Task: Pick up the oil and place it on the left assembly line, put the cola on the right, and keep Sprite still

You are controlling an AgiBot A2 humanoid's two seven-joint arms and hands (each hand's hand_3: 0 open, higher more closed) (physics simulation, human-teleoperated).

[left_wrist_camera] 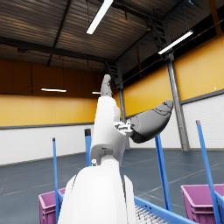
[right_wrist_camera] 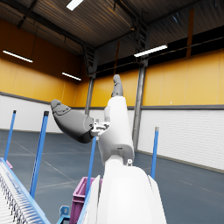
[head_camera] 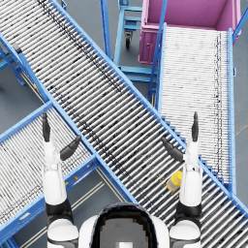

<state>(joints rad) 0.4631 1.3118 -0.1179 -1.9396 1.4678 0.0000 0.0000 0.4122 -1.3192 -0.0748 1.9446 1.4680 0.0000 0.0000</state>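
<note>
oil (head_camera: 174,181) beside right wrist, right hand (head_camera: 188,147) empty

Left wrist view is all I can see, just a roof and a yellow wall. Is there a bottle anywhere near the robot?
Observer: Yes. In the head view one yellow bottle sits on the wide roller conveyor, partly hidden behind the right forearm.
Operator: Is the right hand grabbing it?
Observer: No. The right hand is raised above the rollers, fingers apart, holding nothing.
Operator: Any other bottles?
Observer: None that I can see. The yellow one is the only bottle in the head view.
</note>
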